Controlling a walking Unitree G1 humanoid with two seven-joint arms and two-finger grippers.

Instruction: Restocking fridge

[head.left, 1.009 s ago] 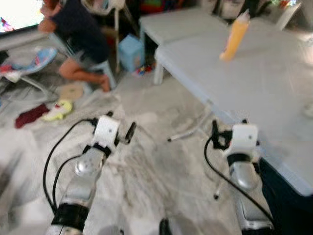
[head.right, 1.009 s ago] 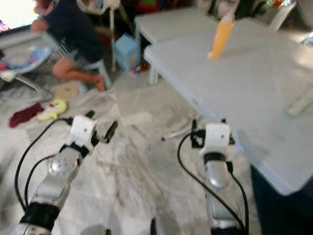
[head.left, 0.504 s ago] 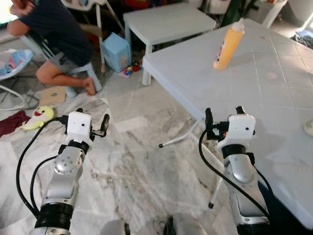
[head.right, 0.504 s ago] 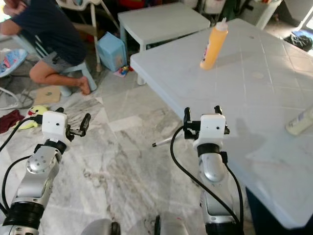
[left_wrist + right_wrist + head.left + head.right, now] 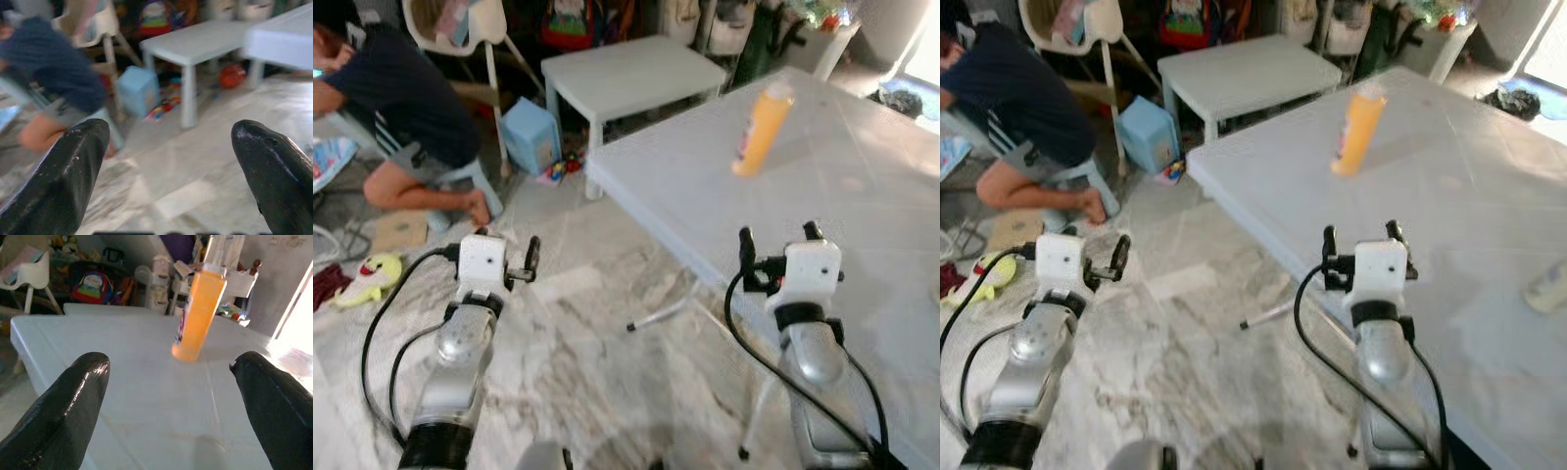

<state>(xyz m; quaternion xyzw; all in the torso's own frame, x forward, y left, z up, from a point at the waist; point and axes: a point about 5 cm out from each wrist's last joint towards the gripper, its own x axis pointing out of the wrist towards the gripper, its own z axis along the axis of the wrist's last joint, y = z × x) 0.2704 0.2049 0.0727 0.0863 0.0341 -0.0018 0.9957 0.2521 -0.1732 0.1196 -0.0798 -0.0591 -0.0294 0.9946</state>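
Two white tables (image 5: 636,73); one orange bottle (image 5: 198,311); both claws (image 5: 168,396) (image 5: 171,161) spread, empty.

Blurred and cut-off parts

Motion is blurring the orange bottle (image 5: 762,127), making its label unreadable. The frame edge is cropping the seated person (image 5: 396,108), and a pale object (image 5: 1547,286) on the table's right side.

- We stand on a grey marbled floor (image 5: 607,362) that fills the lower left of the frame.
- A large white table (image 5: 862,176) runs along the right.
- A smaller white table (image 5: 631,73) sits at the upper middle.
- A white high chair (image 5: 475,29) is at the upper left.
- Bright daylight enters from the upper right corner.
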